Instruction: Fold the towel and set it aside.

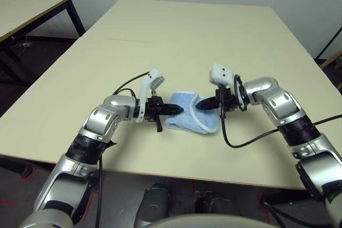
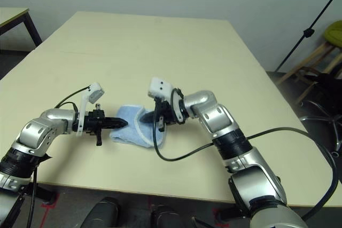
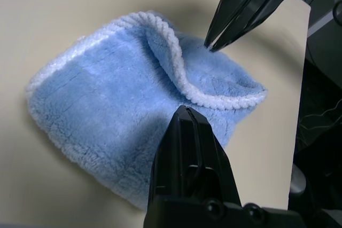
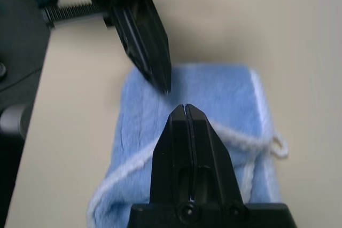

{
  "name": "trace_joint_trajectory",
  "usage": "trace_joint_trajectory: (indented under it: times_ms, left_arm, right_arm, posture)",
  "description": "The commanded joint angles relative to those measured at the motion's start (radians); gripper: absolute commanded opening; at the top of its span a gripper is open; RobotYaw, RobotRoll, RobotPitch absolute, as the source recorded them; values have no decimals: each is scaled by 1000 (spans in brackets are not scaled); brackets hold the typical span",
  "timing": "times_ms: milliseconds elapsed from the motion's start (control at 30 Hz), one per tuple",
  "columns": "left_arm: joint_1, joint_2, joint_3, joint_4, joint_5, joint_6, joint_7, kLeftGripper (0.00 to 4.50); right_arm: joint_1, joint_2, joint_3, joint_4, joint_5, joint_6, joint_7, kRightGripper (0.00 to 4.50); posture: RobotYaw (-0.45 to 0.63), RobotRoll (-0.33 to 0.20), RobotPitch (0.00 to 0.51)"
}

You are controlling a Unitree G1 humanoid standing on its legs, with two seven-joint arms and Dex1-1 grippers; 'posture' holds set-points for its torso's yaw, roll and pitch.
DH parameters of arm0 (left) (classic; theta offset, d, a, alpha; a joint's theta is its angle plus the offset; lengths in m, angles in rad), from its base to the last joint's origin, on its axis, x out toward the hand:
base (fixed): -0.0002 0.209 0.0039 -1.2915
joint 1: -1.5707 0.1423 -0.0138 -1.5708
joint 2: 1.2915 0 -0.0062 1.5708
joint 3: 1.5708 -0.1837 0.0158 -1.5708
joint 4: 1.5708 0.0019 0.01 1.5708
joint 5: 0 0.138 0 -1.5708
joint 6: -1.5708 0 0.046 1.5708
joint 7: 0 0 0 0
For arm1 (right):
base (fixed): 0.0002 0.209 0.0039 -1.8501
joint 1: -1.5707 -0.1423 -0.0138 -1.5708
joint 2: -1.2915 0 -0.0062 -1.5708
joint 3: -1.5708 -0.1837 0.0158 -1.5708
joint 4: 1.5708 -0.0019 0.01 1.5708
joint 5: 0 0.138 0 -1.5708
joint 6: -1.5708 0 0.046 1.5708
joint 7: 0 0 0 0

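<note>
The towel [image 1: 188, 117], a light-blue terry cloth with white edging, lies folded over and a little bunched on the table near its front edge. One white-edged flap [image 3: 171, 52] curls up across its top, and a small white loop [image 4: 279, 145] sticks out at one side. My left gripper [image 1: 180, 109] is shut, its tip over the towel's left end with nothing pinched. My right gripper [image 1: 199, 106] is also shut, pointing at the towel from the right, tip just above the raised flap. The two tips face each other a short way apart.
The beige table [image 1: 187, 41] stretches far behind the towel. A second table [image 1: 32, 9] stands at the back left. A wooden stool and a black stand [image 2: 315, 41] are off the right side. Black cables [image 1: 251, 140] trail from both wrists.
</note>
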Motion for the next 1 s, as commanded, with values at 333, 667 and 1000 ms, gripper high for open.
trace_joint_trajectory:
  times_ms: [333, 667, 1000]
  left_arm:
    - [39, 39, -6, -39, 8, 3, -19, 0]
    - [42, 10, -24, -45, 13, 7, -3, 0]
    - [19, -35, -45, -24, 26, 3, 5, 0]
  right_arm:
    - [-140, 96, 204, 285, -214, -180, 67, 33]
    - [-82, -99, 271, 96, -242, -81, 296, 33]
    - [21, -140, 206, 12, -237, -21, 221, 33]
  posture:
    - [218, 0, 33]
    - [192, 0, 44]
    - [158, 0, 56]
